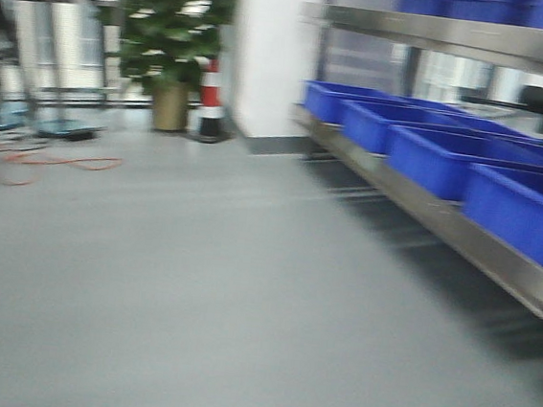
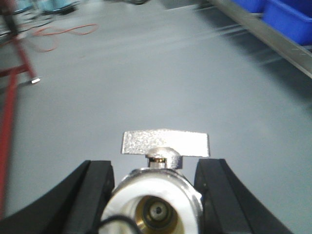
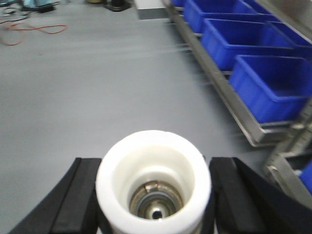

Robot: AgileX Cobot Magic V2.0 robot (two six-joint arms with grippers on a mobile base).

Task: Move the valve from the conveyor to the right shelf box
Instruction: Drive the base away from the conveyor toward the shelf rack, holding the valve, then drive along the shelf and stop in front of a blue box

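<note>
In left claw [image 2: 156,165]: silvery valve [image 2: 157,197] w/ white cap, flat handle.

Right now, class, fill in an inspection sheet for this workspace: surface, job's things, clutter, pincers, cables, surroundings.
Surface: grey floor, picture blurred.
Job's things: one white-capped valve in each pincer, left valve and right valve; blue boxes on the steel shelf at right.
Clutter: nothing seen.
Pincers: left pincer shut on the left valve; right pincer shut on the right valve.
Cables: orange cable loose on the floor, far left.
Surroundings: potted plant, striped cone, red frame.
</note>
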